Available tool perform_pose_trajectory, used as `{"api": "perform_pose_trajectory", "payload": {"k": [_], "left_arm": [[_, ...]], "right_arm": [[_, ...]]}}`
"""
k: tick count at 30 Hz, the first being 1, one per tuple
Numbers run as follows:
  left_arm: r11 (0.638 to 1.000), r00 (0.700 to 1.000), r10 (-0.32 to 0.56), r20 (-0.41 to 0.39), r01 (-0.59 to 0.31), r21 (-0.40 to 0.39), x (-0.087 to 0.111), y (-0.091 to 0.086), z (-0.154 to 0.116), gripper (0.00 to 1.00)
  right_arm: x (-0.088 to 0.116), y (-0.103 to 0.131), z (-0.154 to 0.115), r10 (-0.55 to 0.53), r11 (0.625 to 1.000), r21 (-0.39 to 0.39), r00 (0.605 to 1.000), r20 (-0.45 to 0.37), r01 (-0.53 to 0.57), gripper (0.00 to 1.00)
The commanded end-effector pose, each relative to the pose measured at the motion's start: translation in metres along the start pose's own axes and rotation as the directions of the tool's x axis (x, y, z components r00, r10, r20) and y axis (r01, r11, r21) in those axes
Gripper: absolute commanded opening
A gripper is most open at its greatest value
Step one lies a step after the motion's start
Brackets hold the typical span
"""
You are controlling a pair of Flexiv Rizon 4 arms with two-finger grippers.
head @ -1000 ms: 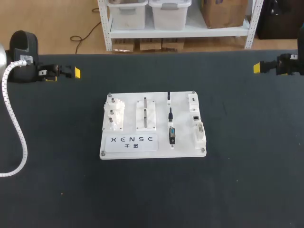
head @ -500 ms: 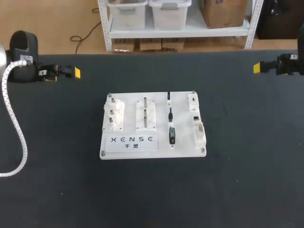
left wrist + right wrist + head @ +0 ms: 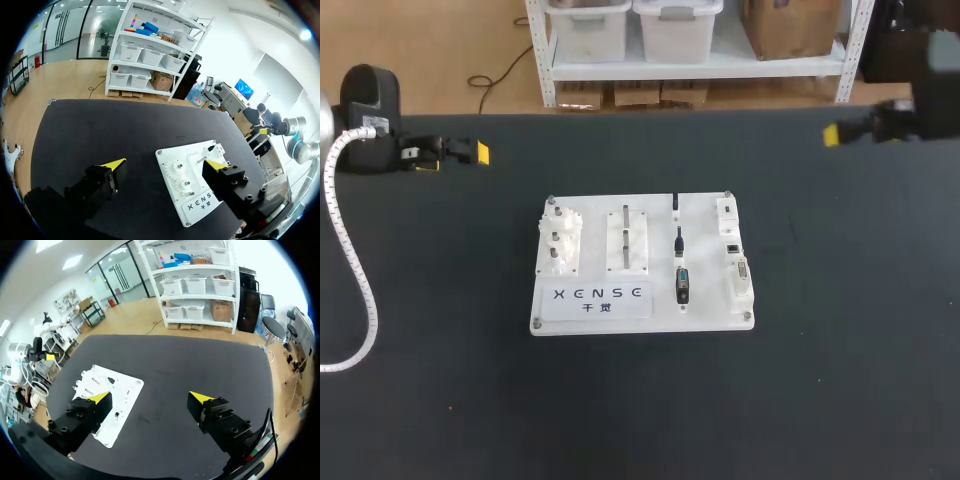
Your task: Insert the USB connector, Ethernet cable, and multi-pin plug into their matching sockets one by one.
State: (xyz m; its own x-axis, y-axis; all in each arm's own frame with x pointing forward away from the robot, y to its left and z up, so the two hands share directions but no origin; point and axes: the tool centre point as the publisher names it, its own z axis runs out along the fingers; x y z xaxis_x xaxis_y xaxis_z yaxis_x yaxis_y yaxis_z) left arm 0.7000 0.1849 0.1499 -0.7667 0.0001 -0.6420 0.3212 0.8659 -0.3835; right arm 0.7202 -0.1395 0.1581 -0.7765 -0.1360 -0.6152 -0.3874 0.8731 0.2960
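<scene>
Left gripper (image 3: 165, 164) and right gripper (image 3: 150, 397) gape empty; multi-pin plug (image 3: 682, 285) on white board (image 3: 708, 300) looks light, rigid: grip its black shell.

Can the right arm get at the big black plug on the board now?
Probably yes: the right gripper is open and empty, with only bare table between it and the plug on the board.

Board (image 3: 704, 262) central, open table (image 3: 840, 380) all around

Matt black bench (image 3: 820, 400) with a cloth-like look, smooth white plastic board (image 3: 705, 310), faintly glossy, dark plastic multi-pin plug (image 3: 683, 285) at the board's 4 o'clock
</scene>
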Motion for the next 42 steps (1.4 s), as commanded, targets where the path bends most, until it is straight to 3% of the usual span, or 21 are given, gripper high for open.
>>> {"api": "perform_pose_trajectory", "payload": {"k": [1, 9, 15, 24, 36, 42], "left_arm": [[1.0, 1.0, 0.0, 0.0, 0.0, 0.0, 0.0, 0.0, 0.0, 1.0], [1.0, 1.0, 0.0, 0.0, 0.0, 0.0, 0.0, 0.0, 0.0, 1.0], [1.0, 1.0, 0.0, 0.0, 0.0, 0.0, 0.0, 0.0, 0.0, 1.0], [1.0, 1.0, 0.0, 0.0, 0.0, 0.0, 0.0, 0.0, 0.0, 1.0], [1.0, 1.0, 0.0, 0.0, 0.0, 0.0, 0.0, 0.0, 0.0, 1.0], [1.0, 1.0, 0.0, 0.0, 0.0, 0.0, 0.0, 0.0, 0.0, 1.0]], "right_arm": [[-0.019, 0.034, 0.033, 0.014, 0.945, 0.324, 0.989, -0.145, 0.034, 1.0], [-0.02, 0.084, 0.079, 0.043, 0.9, 0.428, 0.962, -0.27, 0.08, 1.0], [-0.01, 0.105, 0.109, 0.082, 0.869, 0.486, 0.944, -0.32, 0.089, 1.0], [0.008, 0.12, 0.143, 0.148, 0.884, 0.465, 0.919, -0.365, 0.042, 1.0], [0.013, 0.127, 0.16, 0.174, 0.919, 0.395, 0.916, -0.361, -0.019, 1.0], [0.013, 0.127, 0.16, 0.174, 0.919, 0.395, 0.916, -0.361, -0.019, 1.0]]}}
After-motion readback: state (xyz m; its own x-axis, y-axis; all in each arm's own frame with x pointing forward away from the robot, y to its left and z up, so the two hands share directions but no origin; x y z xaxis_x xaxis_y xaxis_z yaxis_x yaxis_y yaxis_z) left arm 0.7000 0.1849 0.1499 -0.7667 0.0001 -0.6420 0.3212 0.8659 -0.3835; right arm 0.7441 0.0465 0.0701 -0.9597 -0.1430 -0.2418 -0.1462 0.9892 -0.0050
